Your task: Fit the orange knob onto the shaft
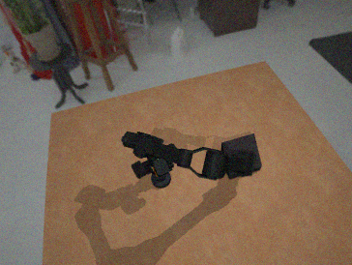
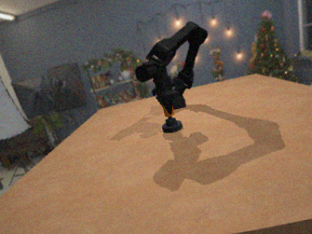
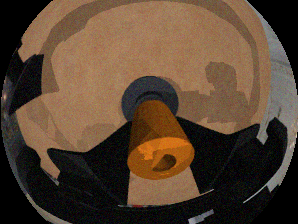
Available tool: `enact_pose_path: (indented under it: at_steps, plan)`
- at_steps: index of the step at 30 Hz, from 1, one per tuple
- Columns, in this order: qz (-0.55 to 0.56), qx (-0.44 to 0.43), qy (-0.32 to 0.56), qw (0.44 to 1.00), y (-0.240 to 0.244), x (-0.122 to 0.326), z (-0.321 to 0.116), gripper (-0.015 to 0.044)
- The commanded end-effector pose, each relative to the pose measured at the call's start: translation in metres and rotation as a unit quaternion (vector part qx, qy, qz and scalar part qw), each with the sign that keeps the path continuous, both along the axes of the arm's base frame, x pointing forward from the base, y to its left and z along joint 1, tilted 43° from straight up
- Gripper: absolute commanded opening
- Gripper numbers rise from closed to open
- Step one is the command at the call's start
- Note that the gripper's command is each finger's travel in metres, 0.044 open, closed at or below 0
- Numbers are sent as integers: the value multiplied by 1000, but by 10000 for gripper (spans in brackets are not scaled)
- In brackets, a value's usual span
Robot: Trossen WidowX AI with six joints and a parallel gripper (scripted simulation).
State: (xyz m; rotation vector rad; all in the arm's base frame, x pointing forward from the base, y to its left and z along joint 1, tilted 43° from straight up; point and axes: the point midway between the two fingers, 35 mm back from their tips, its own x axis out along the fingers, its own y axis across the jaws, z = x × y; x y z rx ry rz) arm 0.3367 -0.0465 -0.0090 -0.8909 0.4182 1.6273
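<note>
The orange knob (image 2: pixel 167 113) (image 3: pixel 157 127) is held upright between the fingers of my gripper (image 2: pixel 168 108) (image 3: pixel 153 123), which is shut on it. The knob's wide end with its hole faces the wrist camera. The round dark pedestal (image 1: pixel 161 182) (image 2: pixel 172 127) (image 3: pixel 132 97) stands on the table below the knob. In the exterior view a short dark part shows between the knob's lower end and the pedestal's disc, so the knob is above the disc. The shaft's tip and its flat side are hidden. Whether the knob touches the shaft I cannot tell.
The wooden table (image 1: pixel 276 218) (image 2: pixel 108 202) carries the arm's dark base block (image 1: pixel 242 155), to the right of the pedestal in the top view. The arm's links arch above the table. Their shadows lie around the pedestal. Plants, furniture and lights stand beyond the table's edges.
</note>
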Motion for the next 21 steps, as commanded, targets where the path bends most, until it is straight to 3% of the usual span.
enact_pose_path:
  at_steps: [1,21]
  plan:
    - [1,-2,-4,1000,-2,2,3,0]
    - [1,-2,-4,1000,1,-1,-1,0]
